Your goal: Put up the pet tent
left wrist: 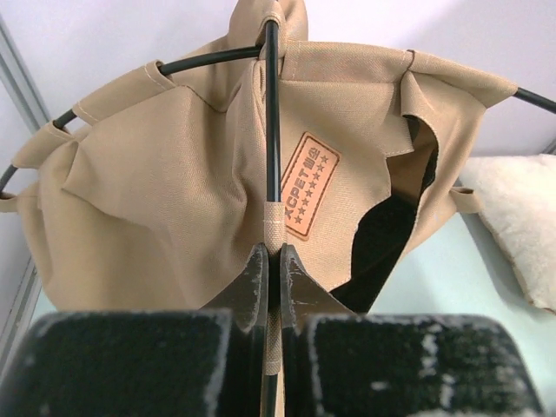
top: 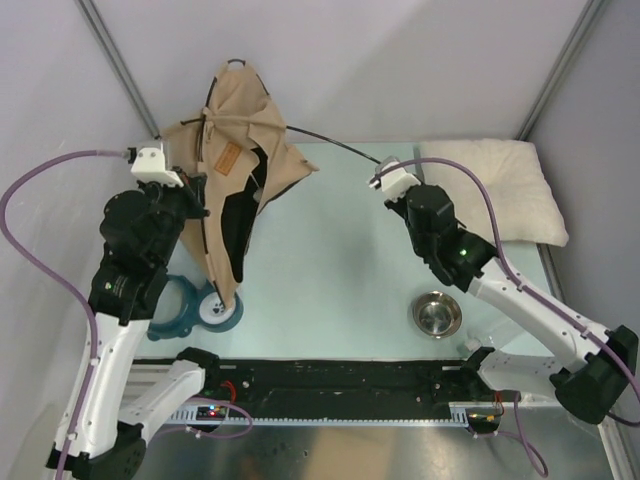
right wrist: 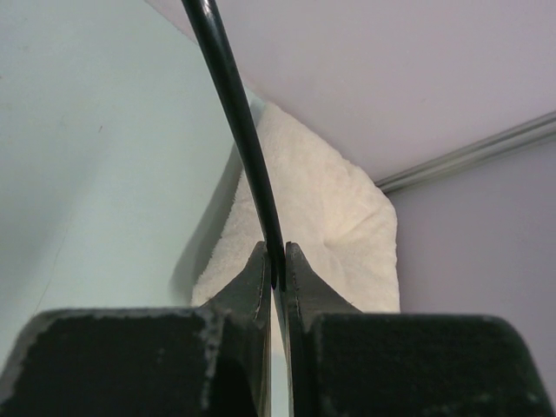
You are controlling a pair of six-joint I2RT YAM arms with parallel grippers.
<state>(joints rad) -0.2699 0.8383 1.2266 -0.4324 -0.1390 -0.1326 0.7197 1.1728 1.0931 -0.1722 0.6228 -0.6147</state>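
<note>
left hand (left wrist: 270, 259) pinching pole (left wrist: 271, 130), right hand (right wrist: 275, 259) likewise

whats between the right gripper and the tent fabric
Only a thin black pole, running from tent to right gripper over bare table; top view shows it.

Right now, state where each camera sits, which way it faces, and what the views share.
Top external: overhead and behind, looking down at the table; shows the left arm, right arm, pet tent and pillow.
Left wrist: on the left arm, facing the tent's label patch; the left gripper shows, shut on a tent pole.
Right wrist: on the right arm, facing the pillow; the right gripper shows, shut on a bare pole.
Shared: the pillow appears in all three; each wrist view shows a black pole pinched.
</note>
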